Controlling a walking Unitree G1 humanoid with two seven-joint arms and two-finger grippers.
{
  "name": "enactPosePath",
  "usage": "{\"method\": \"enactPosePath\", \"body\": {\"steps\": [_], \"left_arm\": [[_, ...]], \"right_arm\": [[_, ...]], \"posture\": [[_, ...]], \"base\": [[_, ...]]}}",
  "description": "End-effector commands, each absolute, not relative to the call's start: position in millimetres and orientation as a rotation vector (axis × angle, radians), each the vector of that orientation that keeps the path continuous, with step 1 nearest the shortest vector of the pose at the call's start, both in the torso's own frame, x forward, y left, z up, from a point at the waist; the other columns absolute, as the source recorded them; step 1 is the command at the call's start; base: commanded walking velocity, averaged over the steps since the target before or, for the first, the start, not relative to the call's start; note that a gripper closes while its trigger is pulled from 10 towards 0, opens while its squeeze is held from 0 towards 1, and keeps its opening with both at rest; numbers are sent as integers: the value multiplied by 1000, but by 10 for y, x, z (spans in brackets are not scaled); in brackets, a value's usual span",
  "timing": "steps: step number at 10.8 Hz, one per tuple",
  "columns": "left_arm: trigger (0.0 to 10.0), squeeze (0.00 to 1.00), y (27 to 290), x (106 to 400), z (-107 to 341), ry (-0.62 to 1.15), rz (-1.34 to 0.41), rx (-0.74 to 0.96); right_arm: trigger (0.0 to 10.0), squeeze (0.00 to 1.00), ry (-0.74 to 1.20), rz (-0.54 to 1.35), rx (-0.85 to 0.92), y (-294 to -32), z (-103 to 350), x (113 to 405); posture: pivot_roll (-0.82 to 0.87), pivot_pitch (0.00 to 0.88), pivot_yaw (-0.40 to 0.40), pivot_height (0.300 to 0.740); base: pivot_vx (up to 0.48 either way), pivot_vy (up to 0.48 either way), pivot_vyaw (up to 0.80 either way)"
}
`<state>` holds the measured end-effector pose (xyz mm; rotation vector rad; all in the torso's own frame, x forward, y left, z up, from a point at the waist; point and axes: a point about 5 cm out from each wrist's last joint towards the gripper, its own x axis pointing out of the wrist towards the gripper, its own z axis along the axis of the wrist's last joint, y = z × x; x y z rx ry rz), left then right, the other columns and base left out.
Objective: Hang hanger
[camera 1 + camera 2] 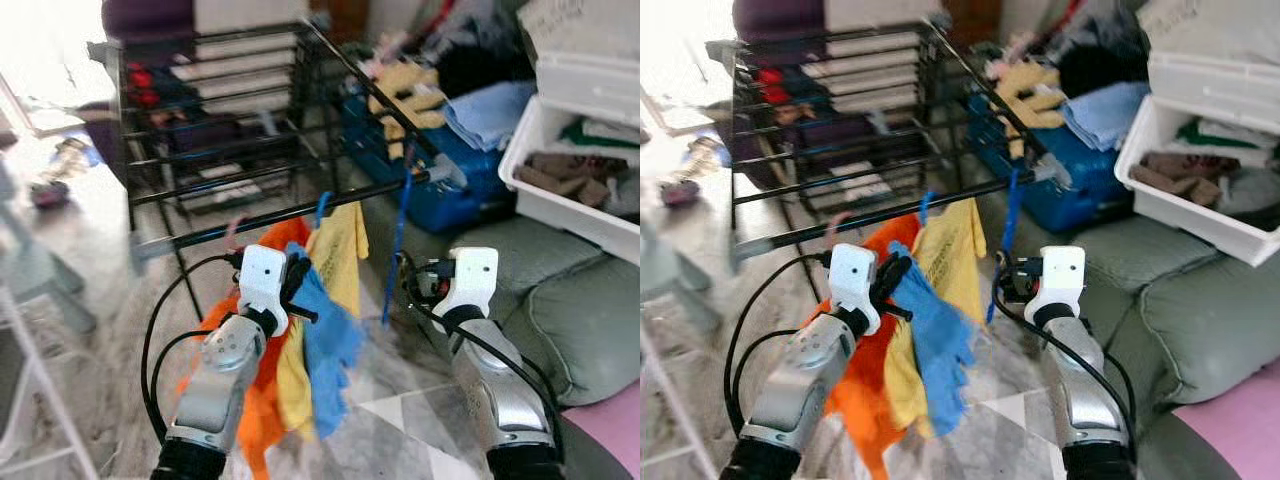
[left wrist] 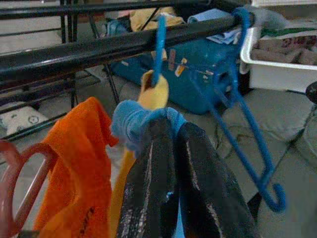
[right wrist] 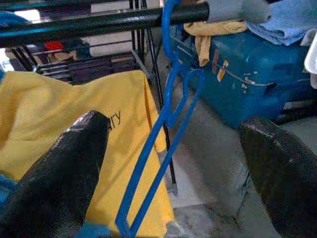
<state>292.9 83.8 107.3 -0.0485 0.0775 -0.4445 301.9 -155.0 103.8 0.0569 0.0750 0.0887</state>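
Observation:
A black drying rack's front rail [image 1: 280, 212] carries an orange garment [image 1: 262, 400] on a red hanger, a yellow shirt [image 1: 340, 255] on a blue hook [image 2: 159, 49], and a blue cloth [image 1: 325, 340]. My left gripper [image 2: 173, 131] is shut on the top of the blue cloth, just below the rail. An empty blue hanger [image 1: 395, 250] hangs tilted from the rail's right end, near the grey end cap [image 3: 233, 11]. My right gripper [image 3: 173, 131] is open, its fingers [image 3: 74, 163] standing either side of that hanger [image 3: 168, 114] without touching it.
A blue case [image 1: 450, 190] stands behind the rail's right end. A white bin [image 1: 570, 215] holding clothes rests on a grey-green sofa [image 1: 580, 320] at the right. More rack bars [image 1: 210, 110] lie behind. A white frame [image 1: 40, 400] stands at the left on the marble floor.

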Motion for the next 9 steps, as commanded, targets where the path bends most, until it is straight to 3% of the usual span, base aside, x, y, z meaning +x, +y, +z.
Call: {"method": "enactPosePath", "body": {"steps": [1, 6, 9], "left_arm": [[10000, 0, 815, 2942, 1142, 50, -450, -45], [10000, 0, 788, 2915, 1124, 62, -477, -58], [10000, 0, 832, 2903, 1107, 70, -451, -53]], "right_arm": [[10000, 0, 91, 95, 62, -1568, 1025, 3032], [10000, 0, 199, 263, 123, -1318, 963, 3094], [10000, 0, 222, 273, 119, -1313, 923, 3062]], "posture": [[-153, 0, 22, 740], [-150, 0, 20, 740], [-148, 0, 14, 740]], "base": [[0, 0, 0], [0, 0, 0], [0, 0, 0]]}}
